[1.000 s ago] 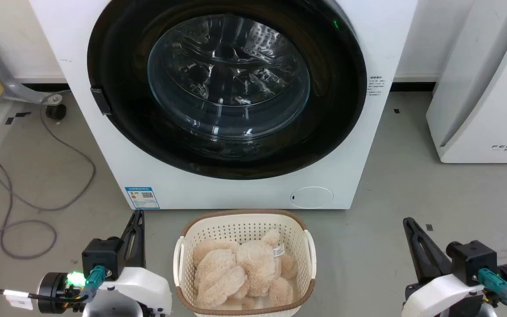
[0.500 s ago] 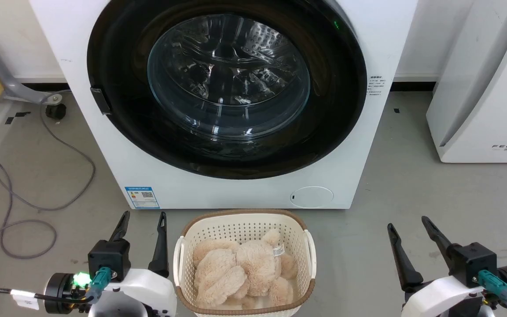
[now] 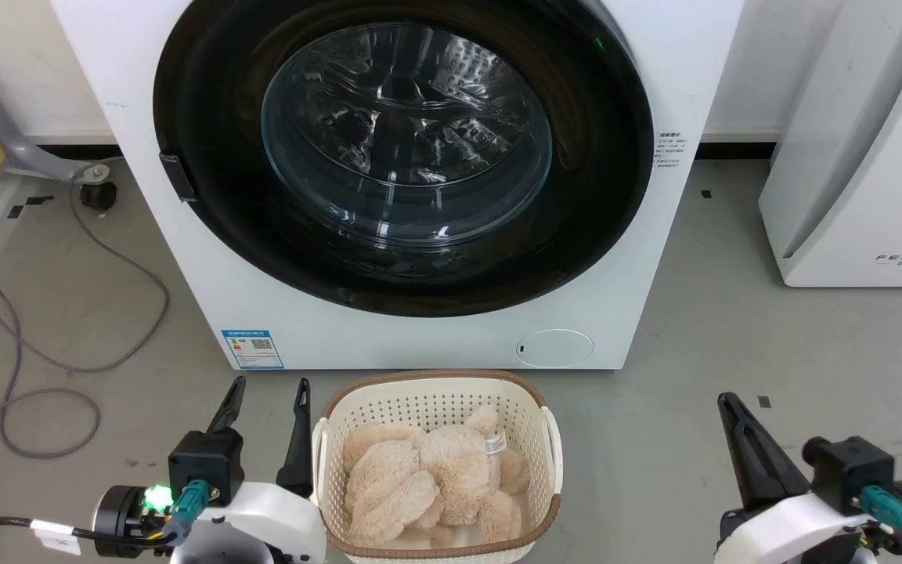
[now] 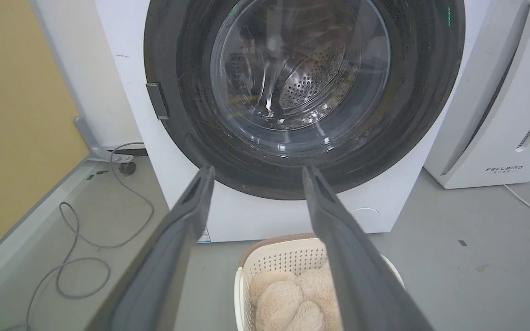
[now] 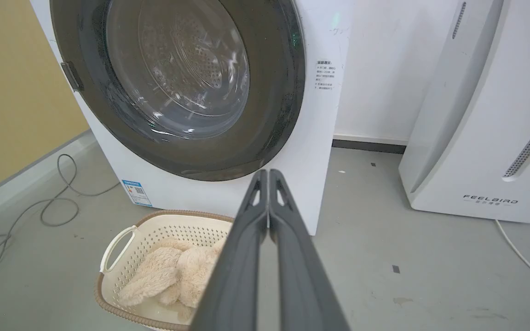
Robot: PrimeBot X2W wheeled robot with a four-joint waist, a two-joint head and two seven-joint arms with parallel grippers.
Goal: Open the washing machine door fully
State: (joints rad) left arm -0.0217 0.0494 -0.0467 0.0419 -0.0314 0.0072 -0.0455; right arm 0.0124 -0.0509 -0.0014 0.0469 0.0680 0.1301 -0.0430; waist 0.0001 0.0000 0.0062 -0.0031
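Note:
The washing machine (image 3: 420,345) stands straight ahead. Its large round black door (image 3: 592,180) with the clear glass bowl lies flat against the front, shut. A small dark latch piece (image 3: 177,177) sits on the door's left edge. My left gripper (image 3: 269,385) is low at the lower left, open, with nothing between its fingers. In the left wrist view the left gripper (image 4: 258,170) points at the lower part of the door (image 4: 412,92), well short of it. My right gripper (image 3: 725,401) is at the lower right, shut on nothing. The right wrist view has that right gripper (image 5: 267,172) aimed at the machine's lower right corner (image 5: 320,138).
A white basket (image 3: 435,377) holding a beige plush toy (image 3: 435,470) sits on the floor just in front of the machine, between my arms. A white FEELBIR appliance (image 3: 866,157) stands to the right. A grey cable (image 3: 28,368) loops on the floor at the left.
My left gripper went from shut to open and shifted slightly right. My right gripper opened half a second ago and is shut again. The door has not moved.

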